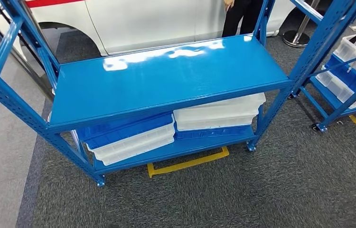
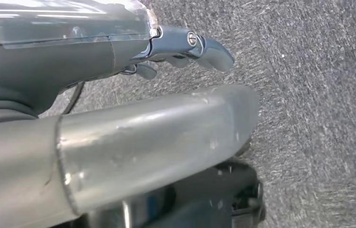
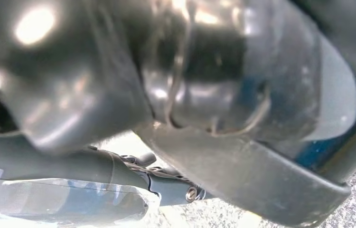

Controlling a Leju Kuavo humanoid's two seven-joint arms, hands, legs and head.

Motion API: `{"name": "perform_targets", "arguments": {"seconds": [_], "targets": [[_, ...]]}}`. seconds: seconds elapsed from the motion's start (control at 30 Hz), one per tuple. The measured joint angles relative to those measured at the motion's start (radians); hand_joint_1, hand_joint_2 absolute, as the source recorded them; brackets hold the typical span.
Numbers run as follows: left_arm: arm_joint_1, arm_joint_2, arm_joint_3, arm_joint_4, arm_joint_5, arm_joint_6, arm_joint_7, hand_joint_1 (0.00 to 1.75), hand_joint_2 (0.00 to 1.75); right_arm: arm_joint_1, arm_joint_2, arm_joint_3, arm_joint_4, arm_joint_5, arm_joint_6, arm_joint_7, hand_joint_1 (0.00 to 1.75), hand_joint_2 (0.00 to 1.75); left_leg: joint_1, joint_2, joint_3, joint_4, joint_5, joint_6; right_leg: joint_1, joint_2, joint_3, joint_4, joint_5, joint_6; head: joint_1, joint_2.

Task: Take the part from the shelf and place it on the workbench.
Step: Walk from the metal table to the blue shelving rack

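Two sets of fingers, one answer. The left hand (image 2: pixel 119 61) hangs over the grey carpet (image 2: pixel 318 95) with its fingers (image 2: pixel 211 50) stretched out and nothing in them. On the right hand (image 3: pixel 119 166), the fingers themselves loom big, dark, glossy and blurred. They clasp nothing.


Further out, the blue shelf (image 1: pixel 166 76) has a bare top board, with white and blue bins (image 1: pixel 219 114) stacked below.

Our worry for later is a shallow hold. A part, once held, could swing or slip when we turn for the workbench, or its far end could clip a shelf post.
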Motion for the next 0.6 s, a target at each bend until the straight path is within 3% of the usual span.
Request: {"name": "perform_targets", "arguments": {"seconds": [0.07,0.1,0.13,0.17,0.23,0.3,0.4,0.47,0.5,0.6], "targets": [[-0.002,0.0,0.0,0.0,0.0,0.0,0.0,0.0,0.0,0.003,0.0,0.0,0.0,0.0,0.0,0.0,0.0,0.0,0.004,0.018,-0.066,0.133,-0.055,-0.008,0.002,-0.019,-0.001,0.001,-0.002,-0.003,0.0,0.0],[-0.001,0.0,0.0,0.0,0.0,0.0,0.0,0.0,0.0,0.003,0.0,0.0,0.0,0.0,0.0,0.0,0.0,0.0,0.007,0.02,-0.083,0.167,-0.06,-0.011,0.002,-0.026,-0.001,0.001,-0.003,-0.003,0.0,0.0],[0.0,0.0,0.0,0.0,0.0,0.0,0.0,0.0,0.0,0.003,0.0,0.0,0.0,0.0,0.0,0.0,0.0,0.0,0.008,0.02,-0.081,0.163,-0.045,-0.013,0.002,-0.031,0.0,0.002,-0.005,-0.003,0.0,0.0],[0.001,0.001,0.001,0.0,0.0,0.001,0.0,0.0,0.0,0.003,0.0,0.0,0.0,0.0,0.0,0.0,0.0,0.0,0.009,0.021,-0.06,0.122,-0.014,-0.013,0.002,-0.033,0.001,0.004,-0.007,-0.001,0.0,0.0],[0.001,0.001,0.001,0.0,0.0,0.002,-0.001,0.0,0.0,0.003,0.0,0.0,0.0,0.0,0.0,0.0,0.0,0.0,0.009,0.022,0.014,-0.02,0.052,-0.008,0.003,-0.036,0.006,0.005,-0.012,0.005,0.0,0.0],[-0.002,0.001,0.001,0.0,0.0,0.003,-0.003,0.0,0.0,0.002,0.001,0.0,0.0,0.0,0.0,0.0,0.0,0.0,0.004,0.023,0.062,-0.118,0.071,0.005,0.005,-0.037,0.009,0.004,-0.019,0.016,0.0,0.0],[0.0,0.001,0.002,0.0,-0.001,0.002,-0.007,0.0,0.0,0.001,0.001,0.0,0.0,0.0,0.001,0.0,0.0,0.0,0.002,0.021,0.077,-0.145,0.062,0.031,0.005,-0.038,0.012,0.015,-0.011,0.037,0.0,0.0],[0.002,0.001,0.002,0.0,-0.002,0.001,-0.008,0.0,0.0,-0.001,0.001,0.0,0.0,0.0,0.001,0.0,0.0,0.0,0.005,0.021,0.094,-0.153,0.063,0.045,0.004,-0.036,0.002,0.051,-0.027,0.045,0.0,0.0],[0.001,0.001,0.003,0.0,-0.002,0.001,-0.008,0.0,0.0,-0.001,0.001,0.0,0.0,0.0,0.001,0.0,0.0,0.0,0.006,0.021,0.102,-0.156,0.064,0.05,0.002,-0.035,-0.019,0.092,-0.051,0.046,0.001,0.0],[0.002,0.0,0.003,0.0,-0.002,0.0,-0.009,0.0,0.0,-0.002,0.0,-0.001,0.0,-0.002,0.0,-0.005,0.0,0.0,0.003,0.022,0.112,-0.155,0.056,0.057,0.002,-0.033,-0.126,0.272,-0.126,0.052,0.0,0.0]]}}
